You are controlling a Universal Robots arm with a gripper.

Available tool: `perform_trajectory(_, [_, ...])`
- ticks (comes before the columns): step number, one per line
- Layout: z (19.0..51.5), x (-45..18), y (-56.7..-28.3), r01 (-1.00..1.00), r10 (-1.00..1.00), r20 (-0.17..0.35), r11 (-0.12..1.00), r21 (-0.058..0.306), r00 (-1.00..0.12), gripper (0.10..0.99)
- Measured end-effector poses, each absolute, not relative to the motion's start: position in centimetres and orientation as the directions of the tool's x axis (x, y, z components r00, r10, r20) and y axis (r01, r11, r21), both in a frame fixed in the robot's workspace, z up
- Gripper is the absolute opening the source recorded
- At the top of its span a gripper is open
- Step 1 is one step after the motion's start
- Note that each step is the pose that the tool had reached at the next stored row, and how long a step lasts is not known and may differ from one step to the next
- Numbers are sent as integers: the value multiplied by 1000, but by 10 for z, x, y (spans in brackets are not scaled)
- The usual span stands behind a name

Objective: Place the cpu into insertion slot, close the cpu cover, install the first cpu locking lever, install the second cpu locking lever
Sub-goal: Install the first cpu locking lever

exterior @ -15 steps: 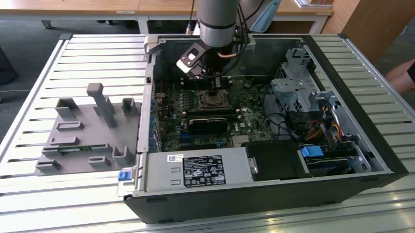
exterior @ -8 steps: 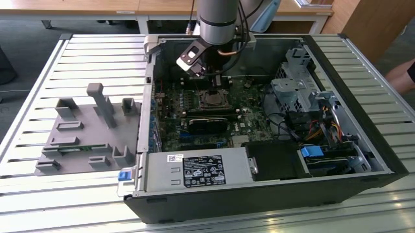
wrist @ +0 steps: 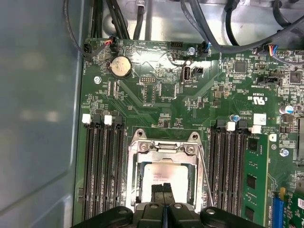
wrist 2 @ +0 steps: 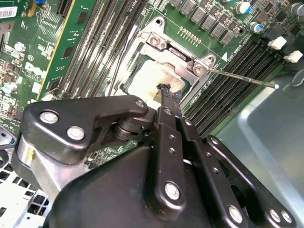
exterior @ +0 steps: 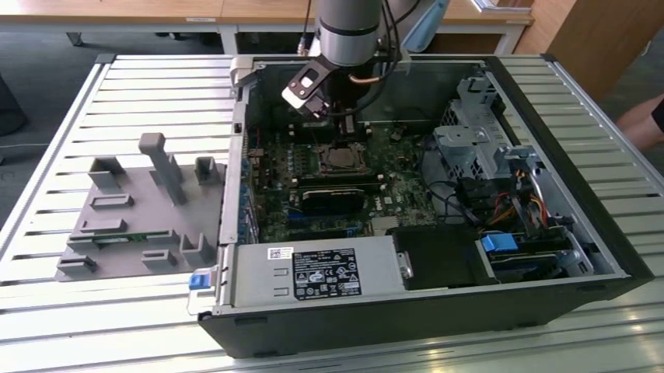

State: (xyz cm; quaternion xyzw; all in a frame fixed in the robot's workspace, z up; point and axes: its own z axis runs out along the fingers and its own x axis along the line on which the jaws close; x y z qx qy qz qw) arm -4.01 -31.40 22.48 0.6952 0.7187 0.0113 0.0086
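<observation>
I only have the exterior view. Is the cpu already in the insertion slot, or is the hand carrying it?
Observer: It's seated. In the first wrist view the cpu shows its pale face through the window of the cpu cover, which appears to lie down over it.
Operator: So what is the hand doing?
Observer: The hand is shut, fingertips together with nothing between them, poised over the cpu's face. I cannot tell if it touches.
Operator: Any lever locked yet?
Observer: In the second wrist view one thin lever juts away from the socket, its free end out over the memory slots, so it looks unlatched.
</observation>
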Motion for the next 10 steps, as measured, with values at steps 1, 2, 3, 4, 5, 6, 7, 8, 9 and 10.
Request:
perform_trajectory(1, [226,-40,-314,999,999,3,33,28,-33,106])
perform_trajectory(2, [227,-40,-314,999,999,3,33,28,-33,106])
perform_trajectory(3, [228,-40,-314,999,999,3,33,28,-33,106])
perform_trajectory(4, [229,-40,-314,999,999,3,33,28,-33,106])
perform_trajectory(5, [231,-40,-314,999,999,3,33,28,-33,106])
perform_trajectory(6, [232,-40,-314,999,999,3,33,28,-33,106])
perform_trajectory(7, [234,-40,-314,999,999,3,33,28,-33,106])
perform_trajectory(8, [235,-40,-314,999,999,3,33,28,-33,106])
perform_trajectory(9, [236,-40,-314,999,999,3,33,28,-33,106])
perform_trajectory(10, [238,-40,-314,999,999,3,33,28,-33,106])
